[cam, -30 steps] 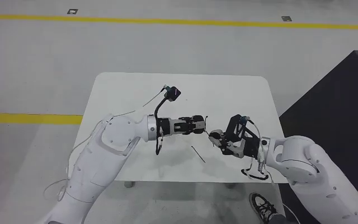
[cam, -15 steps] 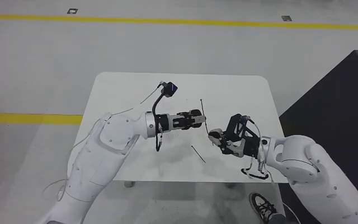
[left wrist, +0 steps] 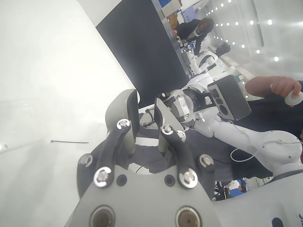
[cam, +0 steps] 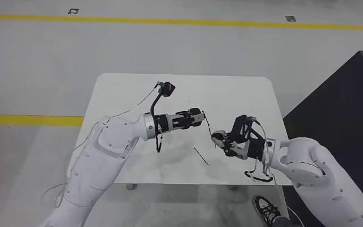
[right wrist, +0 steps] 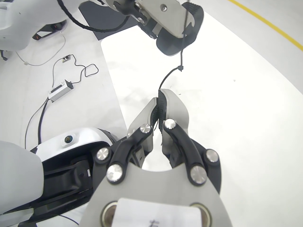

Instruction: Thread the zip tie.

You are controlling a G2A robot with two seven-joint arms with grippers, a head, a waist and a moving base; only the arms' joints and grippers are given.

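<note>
A thin black zip tie [cam: 207, 126] hangs in the air between my two grippers, above the middle of the white table [cam: 244, 96]. My right gripper [cam: 217, 138] is shut on its lower end. In the right wrist view the zip tie [right wrist: 181, 68] curves up from my right gripper [right wrist: 159, 95] to a small knob. From there it runs straight up past the fingers of my left gripper [right wrist: 184, 24]. My left gripper [cam: 199, 118] stands just left of the strap, and the left wrist view shows a gap between the fingers of that gripper [left wrist: 145, 105].
A second black zip tie [cam: 201, 155] lies flat on the table near the front edge, below both grippers; the left wrist view shows this spare tie [left wrist: 69, 142] too. A dark panel [cam: 334, 96] stands off the table's right side.
My left gripper has drawn back a little to the left and toward the far side. The zip tie's upper end no longer sticks out as far. The right arm has kept still.
</note>
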